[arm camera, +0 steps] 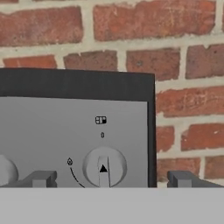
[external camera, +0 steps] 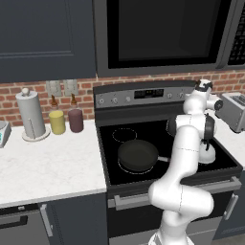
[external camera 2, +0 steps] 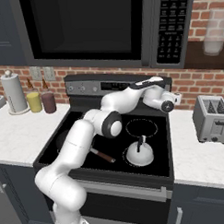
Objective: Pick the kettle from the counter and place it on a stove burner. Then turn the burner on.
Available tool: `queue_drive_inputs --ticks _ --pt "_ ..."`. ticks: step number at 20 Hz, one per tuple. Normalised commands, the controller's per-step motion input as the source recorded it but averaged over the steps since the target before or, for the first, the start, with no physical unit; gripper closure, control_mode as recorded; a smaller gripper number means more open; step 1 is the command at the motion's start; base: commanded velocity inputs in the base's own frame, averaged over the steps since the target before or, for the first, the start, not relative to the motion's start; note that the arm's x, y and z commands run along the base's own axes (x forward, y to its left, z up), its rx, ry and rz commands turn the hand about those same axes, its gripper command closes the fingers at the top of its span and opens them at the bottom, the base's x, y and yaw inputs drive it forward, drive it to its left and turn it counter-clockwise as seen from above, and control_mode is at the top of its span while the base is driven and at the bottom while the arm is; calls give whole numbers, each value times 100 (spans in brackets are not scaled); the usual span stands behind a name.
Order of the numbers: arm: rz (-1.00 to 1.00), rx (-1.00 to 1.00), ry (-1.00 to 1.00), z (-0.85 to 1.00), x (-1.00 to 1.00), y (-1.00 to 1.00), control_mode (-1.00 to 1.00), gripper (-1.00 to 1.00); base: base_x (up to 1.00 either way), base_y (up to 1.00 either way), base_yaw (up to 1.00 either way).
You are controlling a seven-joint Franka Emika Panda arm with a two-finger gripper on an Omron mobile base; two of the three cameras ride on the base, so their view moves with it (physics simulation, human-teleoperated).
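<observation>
1. The small rounded silvery-white kettle (external camera 2: 139, 153) with its dark lid knob stands upright on the front right stove burner (external camera 2: 127, 165), a thin pale-grey circle on the glossy black glass cooktop (external camera 2: 163, 144). It sits off the white veined stone counter (external camera 2: 199, 157).
2. The two-finger gripper (arm camera: 110, 179) stands wide, holding nothing. In the hand view its 2 dark fingertips (arm camera: 40, 179) flank a round grey control knob (arm camera: 103, 167) at the right end of the grey stove control panel (arm camera: 52, 131); whether they touch it cannot be told.
3. The knob carries a black triangle mark, with a small burner diagram above it. A second knob (arm camera: 5, 170) shows partly at the left edge.
4. Red brick wall (arm camera: 188, 105) lies behind and to the right of the panel.
5. A dark round frying pan (external camera: 138, 155) with a brown handle occupies the front left burner, beside the kettle but apart from it.
6. The back right burner ring (external camera 2: 141, 127) lies bare under the outstretched white arm (external camera 2: 122, 100).
7. A boxy silver toaster (external camera 2: 212, 118) stands on the counter right of the stove, well apart from the kettle.
8. Left of the stove stand a white paper towel roll (external camera: 30, 115), a yellow canister (external camera: 57, 122) and a dark maroon canister (external camera: 75, 120).
9. A dark microwave (external camera 2: 96, 29) hangs above the stove.
</observation>
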Motion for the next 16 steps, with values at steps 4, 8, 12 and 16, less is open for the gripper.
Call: queue_drive_inputs --ticks 4,8,12,16 --pt "0 0 0 0 6 3 -100 -100 0 0 0" --pt "0 0 0 0 7 0 -100 -100 0 0 0" --pt "0 0 0 0 6 0 -100 -100 0 0 0" --pt "0 0 0 0 5 0 -100 -100 0 0 0"
